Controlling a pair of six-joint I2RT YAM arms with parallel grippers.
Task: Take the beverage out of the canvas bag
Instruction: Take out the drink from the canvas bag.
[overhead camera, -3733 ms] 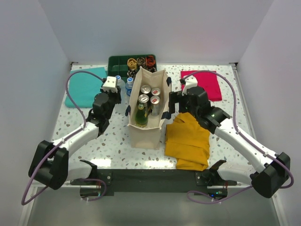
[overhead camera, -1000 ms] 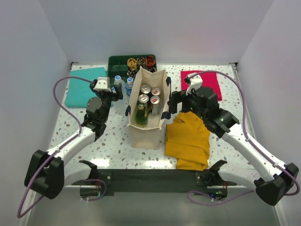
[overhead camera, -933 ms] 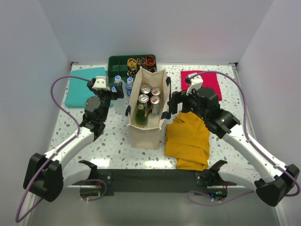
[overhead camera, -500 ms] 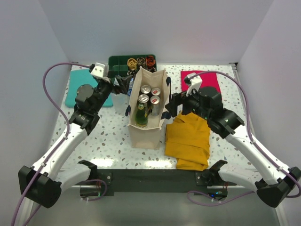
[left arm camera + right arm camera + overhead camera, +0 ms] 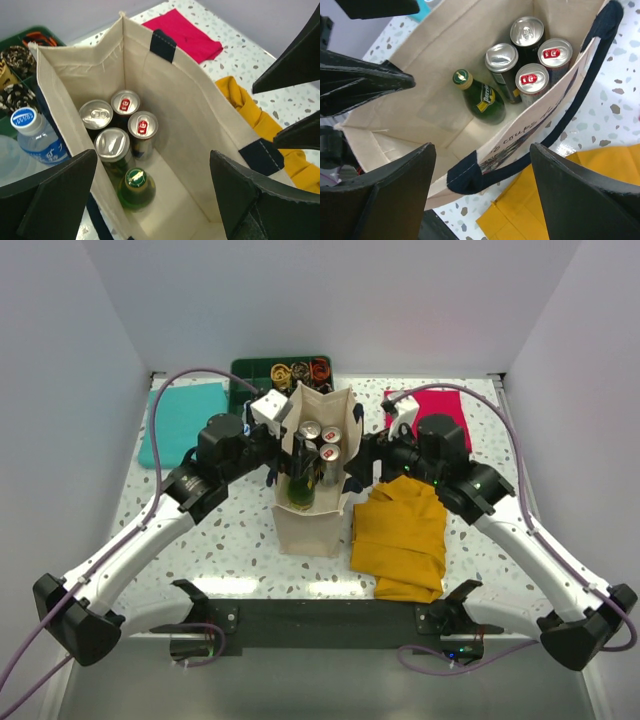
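Observation:
The canvas bag [image 5: 310, 525] stands open mid-table, also seen in the left wrist view [image 5: 200, 110] and the right wrist view [image 5: 435, 75]. Inside stand a green glass bottle [image 5: 300, 492] [image 5: 135, 187] [image 5: 482, 100] at the near end and several silver cans [image 5: 112, 144] [image 5: 535, 79] behind it. My left gripper [image 5: 302, 456] [image 5: 155, 200] is open and empty above the bag's mouth, over the bottle. My right gripper [image 5: 358, 472] [image 5: 482, 190] is open, straddling the bag's right wall by the navy handle [image 5: 470, 172], not closed on it.
A mustard-yellow cloth [image 5: 400, 535] lies right of the bag, a red cloth [image 5: 445, 415] behind it. A teal cloth [image 5: 175, 420] lies at the left. A green tray [image 5: 255, 372] of small items stands behind the bag. A water bottle [image 5: 35, 132] stands left of the bag.
My left arm has swung right from beside the water bottles to above the bag's mouth. My right gripper has edged left onto the bag's right rim. The bag's contents have not moved.

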